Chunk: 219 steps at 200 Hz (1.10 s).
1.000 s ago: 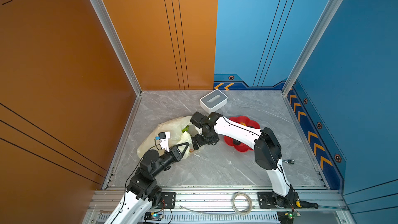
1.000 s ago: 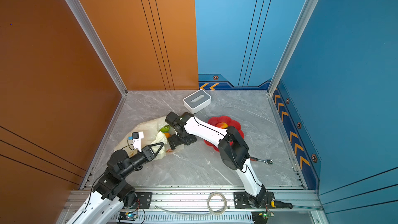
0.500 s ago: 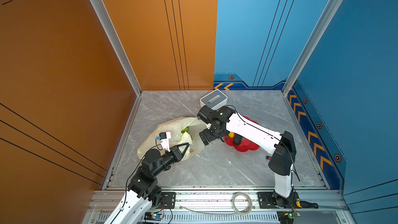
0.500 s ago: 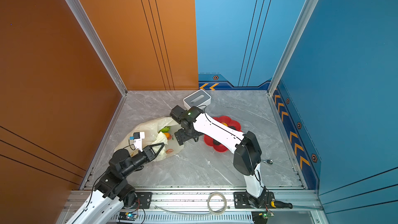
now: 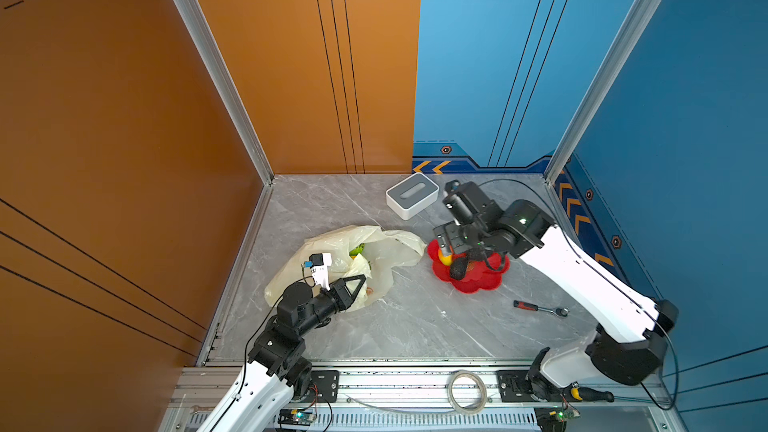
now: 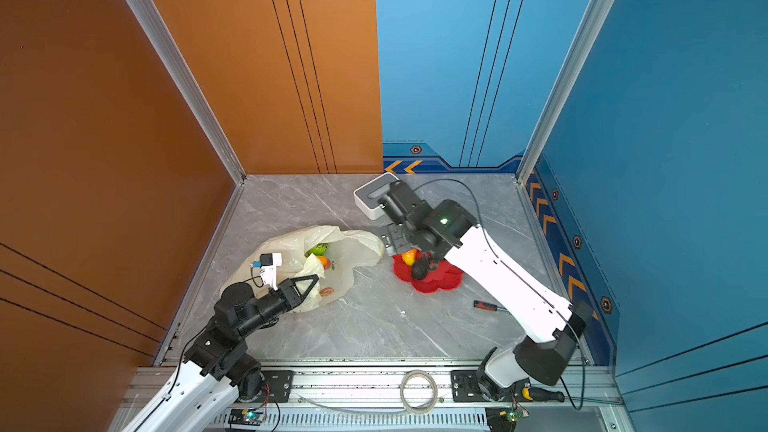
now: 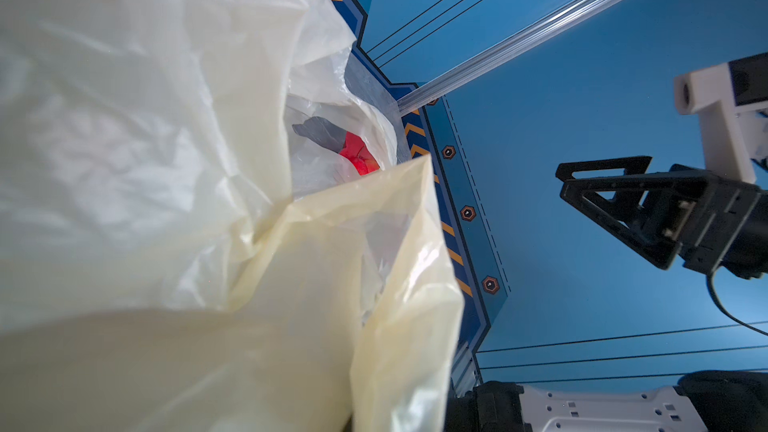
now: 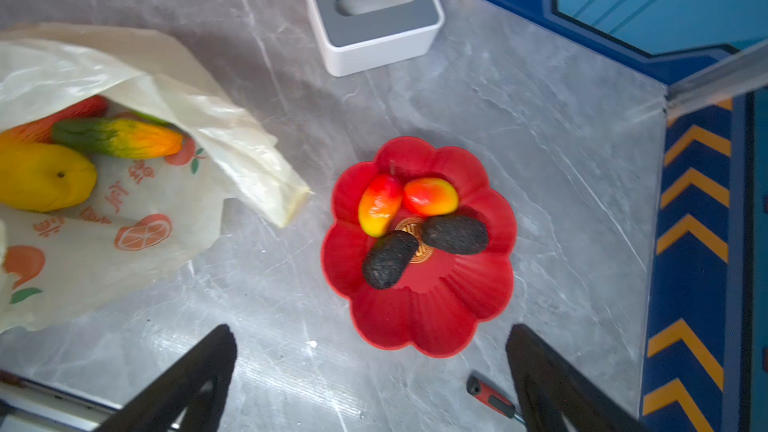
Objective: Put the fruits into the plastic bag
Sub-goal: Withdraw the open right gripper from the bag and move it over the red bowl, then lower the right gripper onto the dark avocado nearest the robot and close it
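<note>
Where the thin, crinkly cream plastic bag [image 5: 399, 245] slumps on the grey marbled tabletop [image 5: 415, 326], its mouth gapes toward a red scalloped dish [image 8: 419, 326] just beside it. Noted: left gripper [image 5: 360, 281] clenched on a raised fold of the bag's rim; right gripper [image 8: 365, 376] splayed wide, empty, above the dish.

Inside the bag: glossy yellow pear-like fruit [image 8: 41, 176], green-orange mango [image 8: 120, 139]. In the dish: two red-yellow mangoes [image 8: 380, 205], touching; two rough dark avocados [image 8: 390, 259].

White-and-grey box [image 8: 374, 14] near the back wall. Red-handled ratchet [image 5: 540, 308] on the near side. Right arm hides part of the dish in both top views.
</note>
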### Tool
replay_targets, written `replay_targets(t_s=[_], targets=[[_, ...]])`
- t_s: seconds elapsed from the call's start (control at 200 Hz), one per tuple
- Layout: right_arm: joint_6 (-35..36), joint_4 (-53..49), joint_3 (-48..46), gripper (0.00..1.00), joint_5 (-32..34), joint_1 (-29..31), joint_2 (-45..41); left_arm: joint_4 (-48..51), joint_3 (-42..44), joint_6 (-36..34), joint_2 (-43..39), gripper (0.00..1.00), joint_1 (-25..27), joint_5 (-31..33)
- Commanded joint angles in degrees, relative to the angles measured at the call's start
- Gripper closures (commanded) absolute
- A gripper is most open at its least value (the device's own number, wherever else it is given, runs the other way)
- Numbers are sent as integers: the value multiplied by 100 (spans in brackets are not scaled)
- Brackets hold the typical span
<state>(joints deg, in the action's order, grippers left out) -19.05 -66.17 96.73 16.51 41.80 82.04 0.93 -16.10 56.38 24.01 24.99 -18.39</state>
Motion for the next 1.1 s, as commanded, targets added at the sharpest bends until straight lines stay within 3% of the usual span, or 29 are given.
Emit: replay_targets(t_s=[0.0, 0.2, 0.571, 1.091], targets=[[-428, 550, -721, 0, -1007, -873, -519, 160, -141, -142, 42, 100, -63, 105], [-904, 1177, -1734, 0, -2090, -2029, -1234, 293, -135, -49, 136, 100, -57, 314], [-1362, 1957, -3315, 0, -3667, -3474, -1879, 1189, -361, -21, -61, 100, -47, 738], [-1824, 2277, -4252, 0, -3975, -3496, -1771, 1436, -267, 5, -278, 100, -38, 739]])
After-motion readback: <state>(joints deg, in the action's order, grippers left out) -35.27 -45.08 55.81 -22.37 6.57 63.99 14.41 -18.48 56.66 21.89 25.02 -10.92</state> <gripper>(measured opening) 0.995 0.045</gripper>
